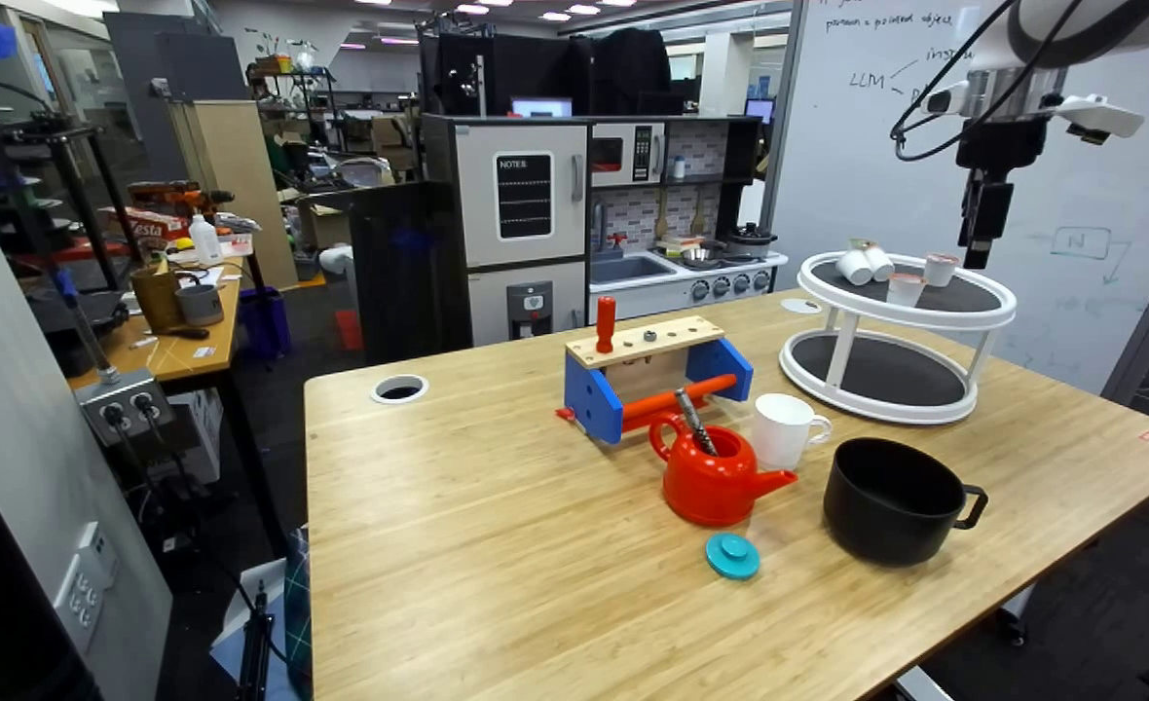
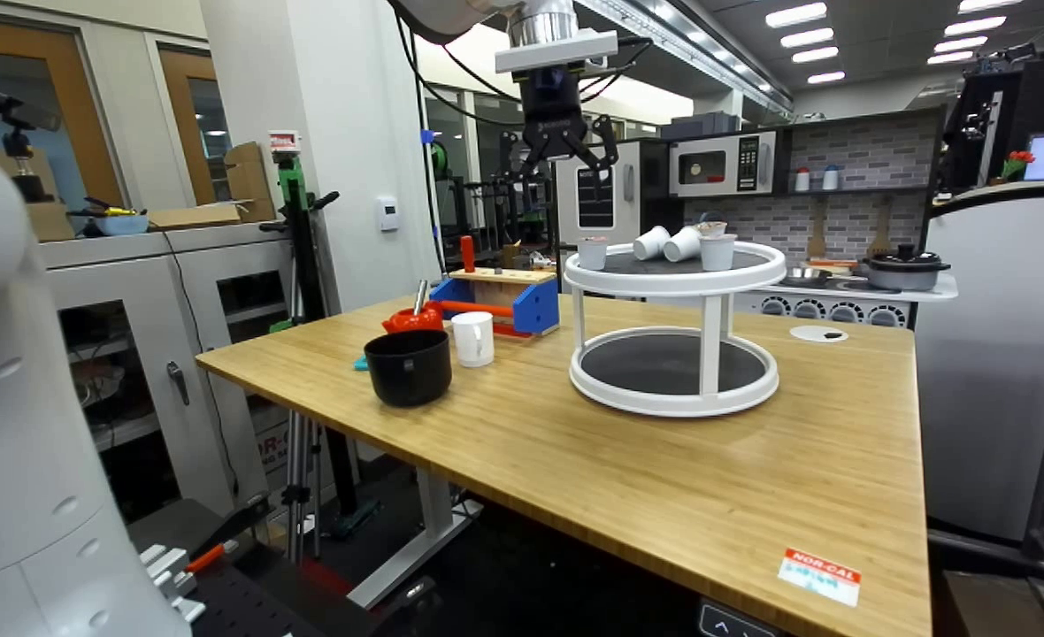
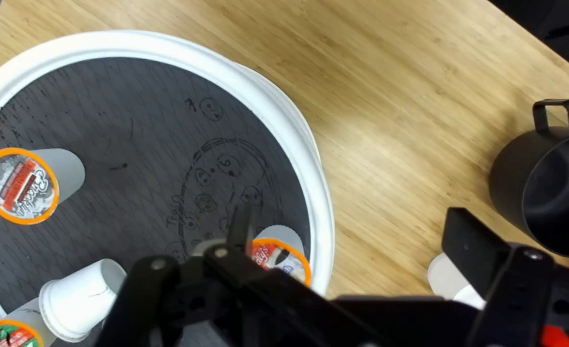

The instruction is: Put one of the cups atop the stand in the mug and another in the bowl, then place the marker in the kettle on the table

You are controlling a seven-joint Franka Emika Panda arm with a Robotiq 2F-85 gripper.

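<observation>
The stand (image 1: 886, 313) has white rims and legs and a dark top; it shows in an exterior view (image 2: 677, 284) and the wrist view (image 3: 319, 212). Several small white cups are on its top; a cup (image 1: 906, 289) stands near the rim and another cup (image 1: 854, 267) lies tipped. My gripper (image 2: 564, 170) is open and empty, above the stand's edge; in the wrist view (image 3: 349, 231) one finger partly covers a cup (image 3: 284, 255) by the rim. The white mug (image 1: 782, 430), black bowl (image 1: 886, 521) and red kettle (image 1: 709, 489) stand on the table. The marker (image 1: 694, 421), dark and silvery, leans in the kettle.
A blue rack (image 1: 595, 397) with a wooden top and red parts stands behind the kettle. A teal lid (image 1: 732, 556) lies in front of the kettle. The wooden table (image 1: 497, 545) has a round hole (image 1: 400, 389) near a corner. A whiteboard (image 1: 1081, 234) stands behind the stand.
</observation>
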